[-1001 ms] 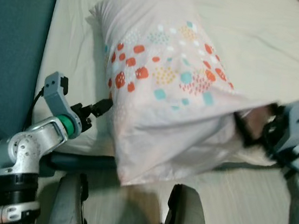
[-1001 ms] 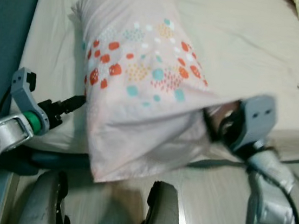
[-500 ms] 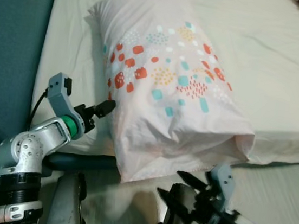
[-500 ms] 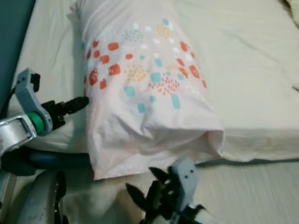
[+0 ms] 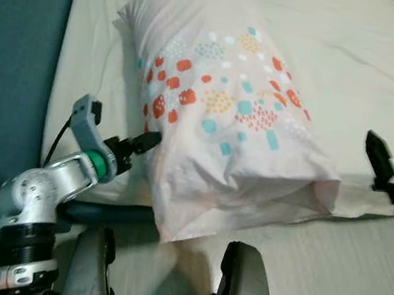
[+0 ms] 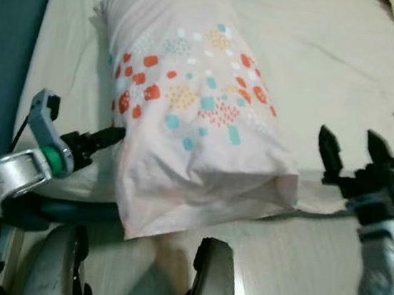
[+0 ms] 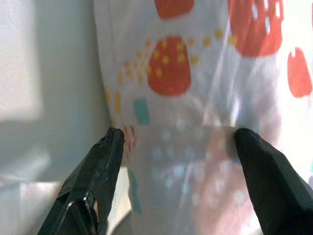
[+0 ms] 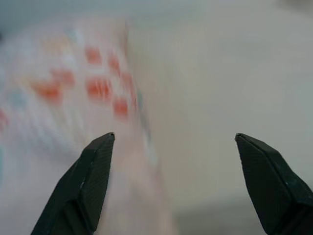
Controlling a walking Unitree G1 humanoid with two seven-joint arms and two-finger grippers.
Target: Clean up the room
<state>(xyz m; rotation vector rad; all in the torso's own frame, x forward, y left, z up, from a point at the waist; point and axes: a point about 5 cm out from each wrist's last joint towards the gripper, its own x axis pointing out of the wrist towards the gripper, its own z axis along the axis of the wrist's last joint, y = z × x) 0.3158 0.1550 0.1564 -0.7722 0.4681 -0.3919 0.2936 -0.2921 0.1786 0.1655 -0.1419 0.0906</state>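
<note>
Right pincer [image 6: 351,161] has risen from below the pillow's open end to its right side, fingers apart, holding nothing.
Bed [image 5: 337,57] carries the patterned pillow [image 5: 223,107], its near end overhanging the mattress edge; left pincer [image 5: 146,141], fingers spread, noses against the pillow's left side.

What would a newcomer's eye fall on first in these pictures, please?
A big pale pillow with red and teal spots lies on the bed, its near end over the edge. The left pincer sits open at its side; the right pincer hangs open off its near end.
</note>
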